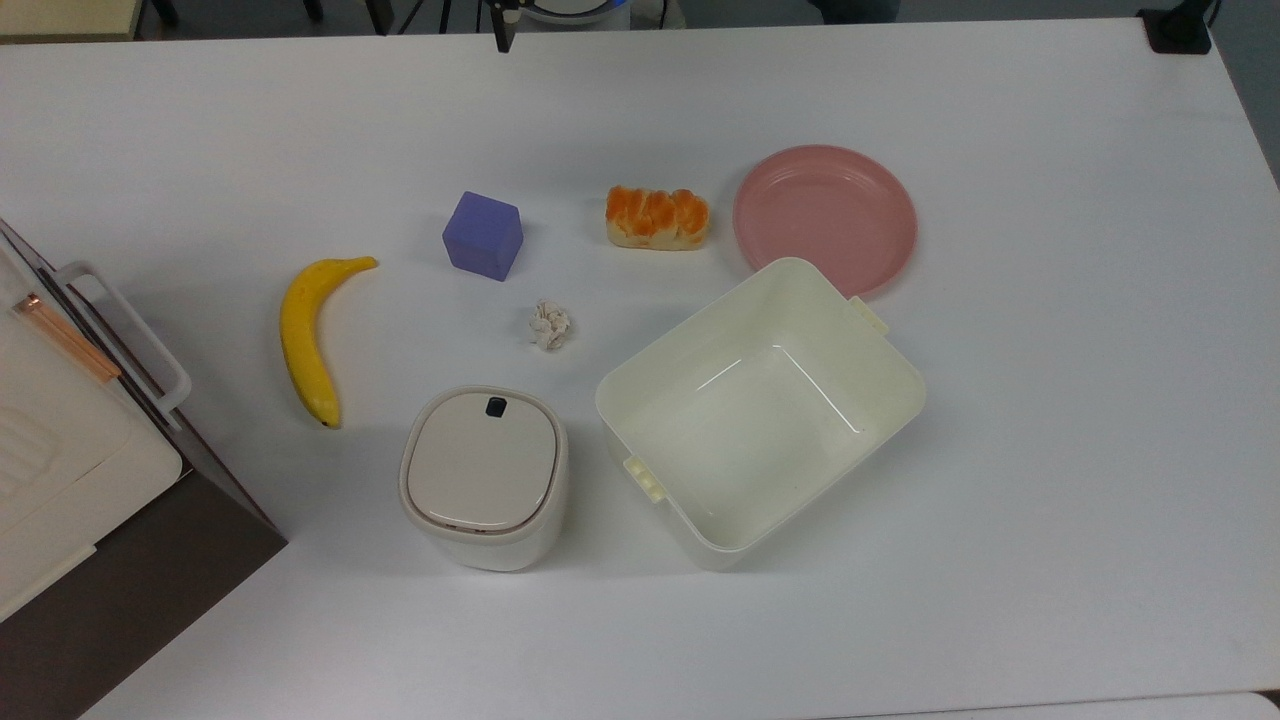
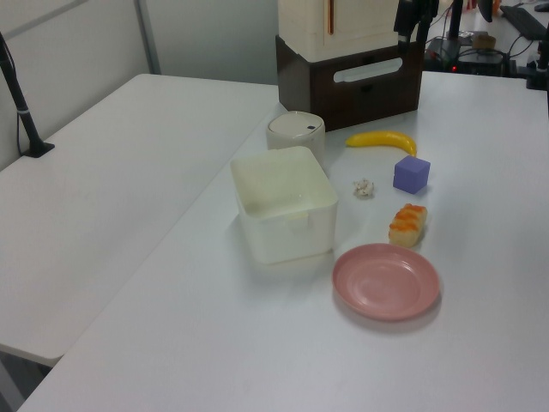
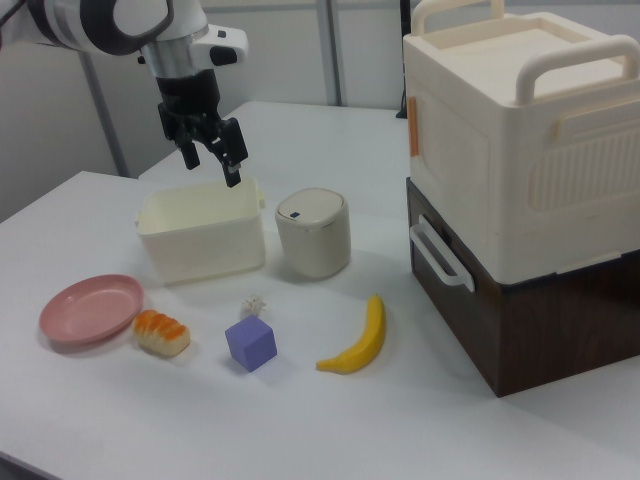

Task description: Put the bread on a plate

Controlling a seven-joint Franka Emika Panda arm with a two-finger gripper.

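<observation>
bread flat, long axis toward plate; gripper fingers apart, empty.

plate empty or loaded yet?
Empty. The plate shows only bare pink surface; the bread lies on the table beside it, on the top view's left, not touching.

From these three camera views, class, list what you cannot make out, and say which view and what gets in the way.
- Plate: in the top view its near rim is hidden behind the cream tub.
- Lidded bin: in the left view its lower part is hidden by the tub.
- Stacked boxes: cut off by the top view's left edge.
- Crumpled paper ball: too small to read its shape.
</observation>
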